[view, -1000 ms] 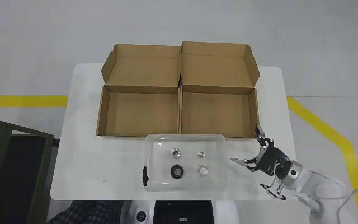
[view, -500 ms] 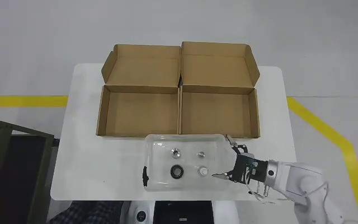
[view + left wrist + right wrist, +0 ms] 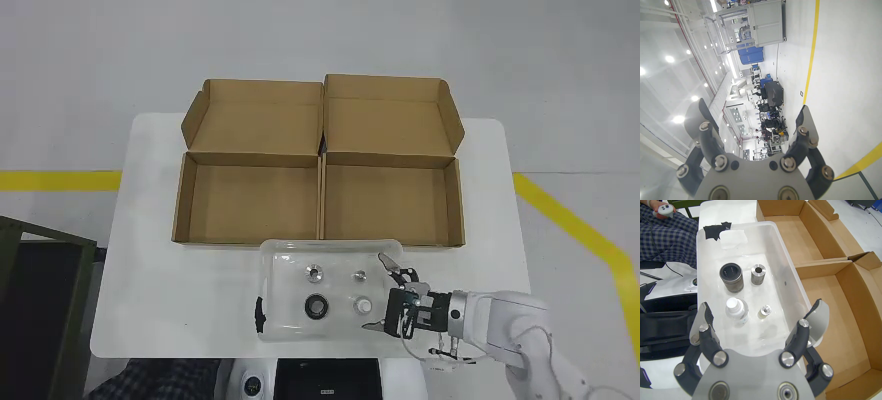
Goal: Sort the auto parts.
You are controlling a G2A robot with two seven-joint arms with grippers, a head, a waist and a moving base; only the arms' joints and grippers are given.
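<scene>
Your right gripper (image 3: 375, 293) (image 3: 762, 308) hangs over the 3 o'clock end of the bin (image 3: 270, 250) (image 3: 783, 247), fingers spread wide and gripping nothing, one finger over the bin's near wall and the other over its far one. The bin sits at the table's (image 3: 150, 250) 6 o'clock edge.

Four parts stand upright in the bin, each apart from the others. The bottle (image 3: 364, 305) (image 3: 736, 310) with its white cap is at 5 o'clock, closest to your fingers. The black bearing (image 3: 317, 305) (image 3: 731, 277) is at 7 o'clock. The small stud (image 3: 356, 272) (image 3: 764, 310) is at 1 o'clock and the steel sleeve (image 3: 314, 271) (image 3: 758, 273) at 11 o'clock. Black tape (image 3: 260, 312) (image 3: 715, 231) marks the rim at 9 o'clock.

At 12 o'clock from the bin, just beyond it, the left box (image 3: 250, 205) and right box (image 3: 385, 205) sit side by side and touching, lids folded back.

Your left gripper (image 3: 753, 107) points level across the hall, fingers wide apart.
</scene>
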